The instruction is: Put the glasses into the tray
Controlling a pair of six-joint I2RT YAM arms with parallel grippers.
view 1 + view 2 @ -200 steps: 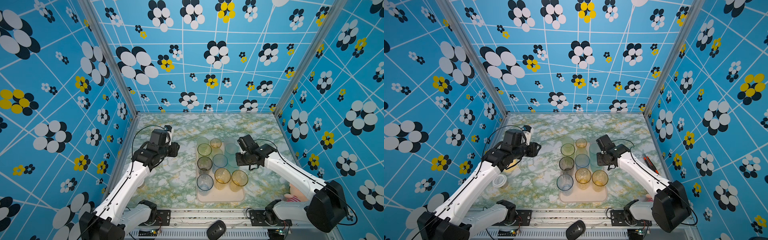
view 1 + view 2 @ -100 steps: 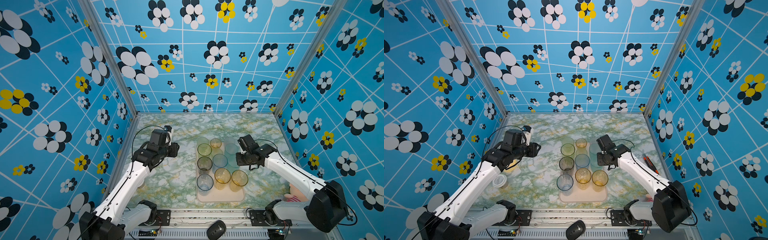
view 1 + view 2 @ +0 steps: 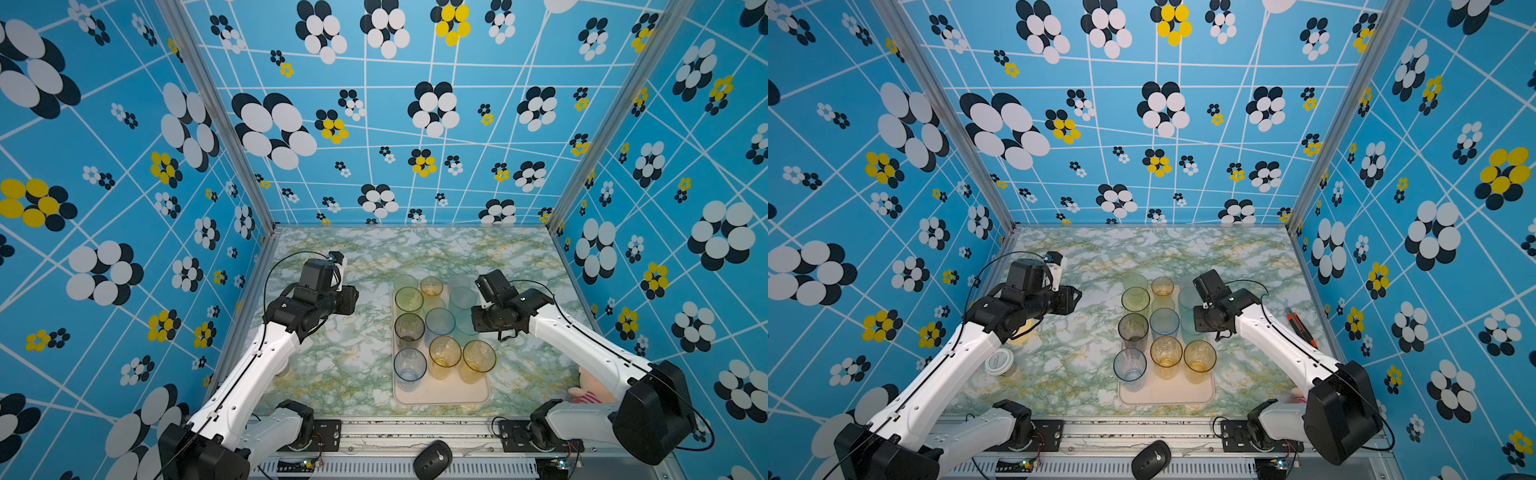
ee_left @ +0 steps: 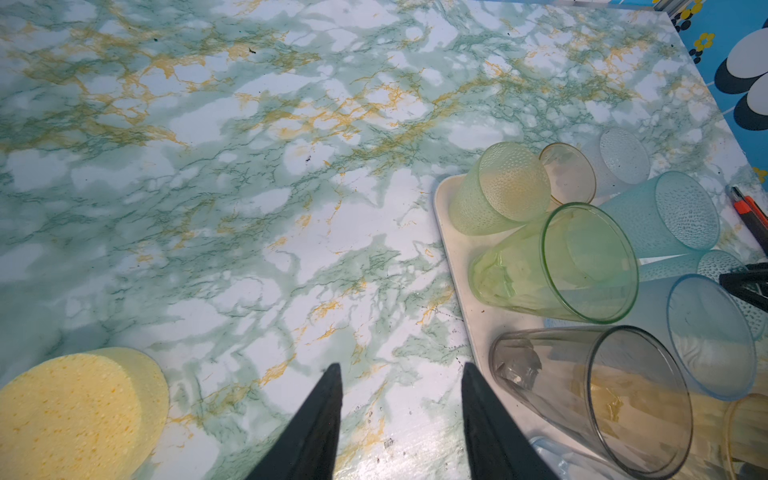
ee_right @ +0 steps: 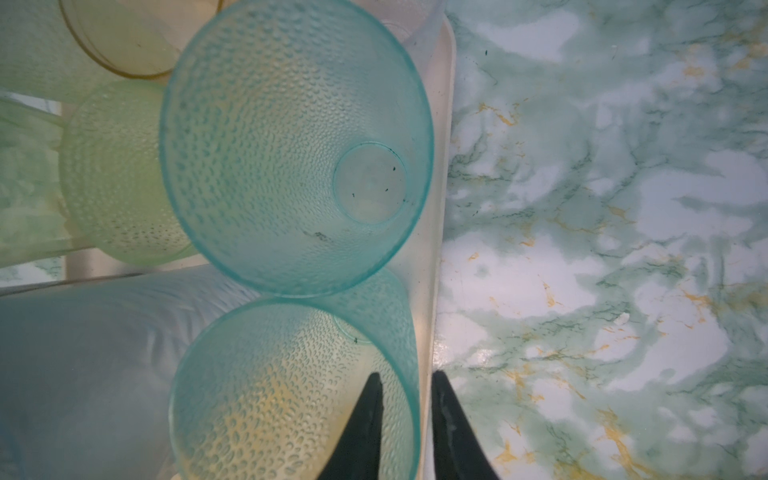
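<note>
1. Two black tapered fingers of my right gripper (image 5: 405,374) straddle the rim of a teal tumbler (image 5: 270,395), one inside the cup and one outside, with its thin wall between them. The jaws stand slightly apart. A sliver of gap shows on either side of the wall, so I read no pinch.
2. That teal tumbler is translucent and dimpled all over, and it is round. It stands on the tray (image 5: 440,124), close against the long edge nearest this arm. A second teal tumbler (image 5: 291,145) of the same pebbled make stands just beside it, tapering to a small flat base.
3. My left gripper (image 4: 401,365) has its fingers well apart with nothing between them, over bare table (image 4: 249,166) beside the tray's opposite long edge.
4. All the glasses (image 3: 440,322) I can see are upright, mouths up, packed in rows across the tray. Among them are a smooth green tumbler (image 4: 552,266), a smoky grey tumbler (image 4: 590,399) and two crinkled amber tumblers (image 3: 444,353). The end strip nearest the arm bases is bare.
5. In both top views the tray is pale cream and flat, with a low rim and rounded corners. It lies lengthwise a little right of the table's middle.
6. The table is glossy, printed as green-and-white marble with gold veins. A porous yellow sponge disc (image 4: 70,415) lies near my left gripper, and a white round lid (image 3: 999,361) sits beside that arm. Blue walls (image 3: 374,124) with white grid lines and flower prints close in three sides.
</note>
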